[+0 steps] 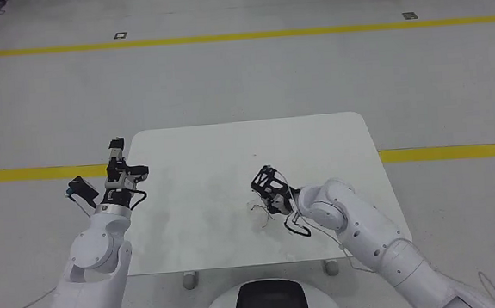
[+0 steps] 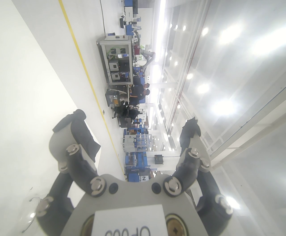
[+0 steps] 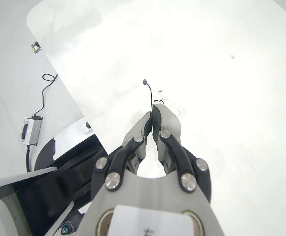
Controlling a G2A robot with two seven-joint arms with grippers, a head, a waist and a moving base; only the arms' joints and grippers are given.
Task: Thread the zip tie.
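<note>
Where the top view looks down on the white table (image 1: 229,138), the left gripper (image 1: 126,162) is at its left edge and the right gripper (image 1: 265,187) is over the middle. From the left wrist, the left fingers (image 2: 73,134) stand wide apart with nothing between them. From the right wrist, the right fingertips pinch a thin black zip tie (image 3: 151,93), its head sticking out above the table near a clear bag (image 3: 179,110).

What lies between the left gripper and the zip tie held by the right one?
Nothing: the top view shows bare white table between the open left gripper and the zip tie in the shut right gripper.
</note>
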